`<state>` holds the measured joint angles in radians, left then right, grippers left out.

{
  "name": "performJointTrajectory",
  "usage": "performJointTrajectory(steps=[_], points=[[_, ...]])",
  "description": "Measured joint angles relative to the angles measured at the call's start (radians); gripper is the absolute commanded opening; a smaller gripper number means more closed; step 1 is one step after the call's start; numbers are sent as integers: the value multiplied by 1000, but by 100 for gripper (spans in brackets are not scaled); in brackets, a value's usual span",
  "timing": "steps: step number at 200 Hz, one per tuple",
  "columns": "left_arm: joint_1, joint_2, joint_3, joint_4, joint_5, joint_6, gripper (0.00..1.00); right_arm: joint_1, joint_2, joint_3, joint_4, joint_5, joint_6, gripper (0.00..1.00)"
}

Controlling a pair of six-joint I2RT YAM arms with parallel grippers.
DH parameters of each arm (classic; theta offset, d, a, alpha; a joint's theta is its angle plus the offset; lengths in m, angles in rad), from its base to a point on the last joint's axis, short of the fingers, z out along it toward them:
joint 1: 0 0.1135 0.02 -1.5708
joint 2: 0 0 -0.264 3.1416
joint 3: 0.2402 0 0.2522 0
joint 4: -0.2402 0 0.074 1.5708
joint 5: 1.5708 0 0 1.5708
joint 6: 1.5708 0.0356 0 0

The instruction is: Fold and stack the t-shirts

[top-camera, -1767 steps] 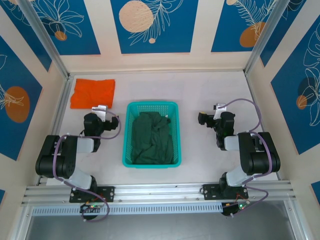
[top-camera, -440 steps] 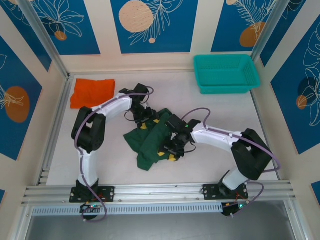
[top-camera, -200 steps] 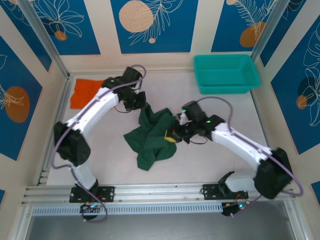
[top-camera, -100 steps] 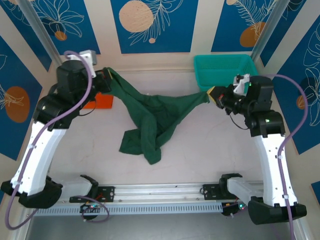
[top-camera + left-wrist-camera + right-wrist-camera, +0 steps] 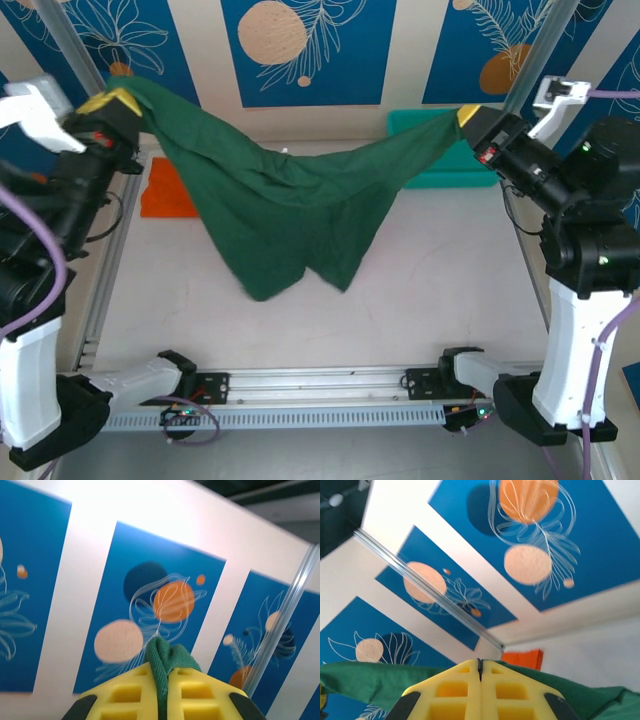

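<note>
The dark green t-shirt (image 5: 290, 210) hangs stretched between my two raised grippers, its lower part drooping over the middle of the table. At the upper left, my left gripper (image 5: 112, 100) is shut on one corner. A bunched fold of green cloth (image 5: 167, 655) sticks up between its yellow fingers (image 5: 130, 695). My right gripper (image 5: 468, 116) is shut on the opposite corner at the upper right. Green cloth (image 5: 370, 680) spreads behind its closed yellow fingers (image 5: 515, 690). The orange t-shirt (image 5: 165, 190) lies folded at the back left, partly covered by the green one, and the right wrist view catches the orange t-shirt (image 5: 522, 657) too.
The teal mesh basket (image 5: 455, 178) stands at the back right against the wall, partly behind the green cloth and the right gripper. Patterned blue walls and metal corner posts (image 5: 530, 60) close in the table. The arm bases sit on the rail at the near edge.
Both arms have risen and spread further apart, lifting the green t-shirt up from the table. It now hangs wide open between the grippers instead of trailing in a heap.
</note>
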<state>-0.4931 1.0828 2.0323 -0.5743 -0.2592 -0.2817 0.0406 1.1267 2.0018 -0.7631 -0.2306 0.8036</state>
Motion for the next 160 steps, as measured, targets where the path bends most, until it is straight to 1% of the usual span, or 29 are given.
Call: performJointTrajectory(steps=[28,49,64,77,94,113,125,141,151,160], points=[[0,-6,33,13,-32,15,0,0,-21,-4,19,22,-13,0],[1,14,7,-2,-76,11,0,0,-17,-76,31,26,-12,0],[13,52,-29,-21,-93,-6,0,0,14,-134,29,28,-8,0],[39,106,-47,-47,-85,-35,0,0,63,-164,30,29,0,0],[100,209,-43,-71,-27,-89,0,-1,163,-171,34,23,13,0],[183,391,34,-108,85,-166,0,-9,302,-126,30,4,30,0],[230,520,142,-153,161,-208,0,-18,414,-24,-2,-17,45,0],[270,694,356,-206,249,-246,0,-28,557,175,-39,-37,52,0],[278,748,441,-212,287,-254,0,-28,603,267,-40,-40,48,0],[281,749,458,-211,311,-259,0,-28,598,293,-36,-43,38,0]])
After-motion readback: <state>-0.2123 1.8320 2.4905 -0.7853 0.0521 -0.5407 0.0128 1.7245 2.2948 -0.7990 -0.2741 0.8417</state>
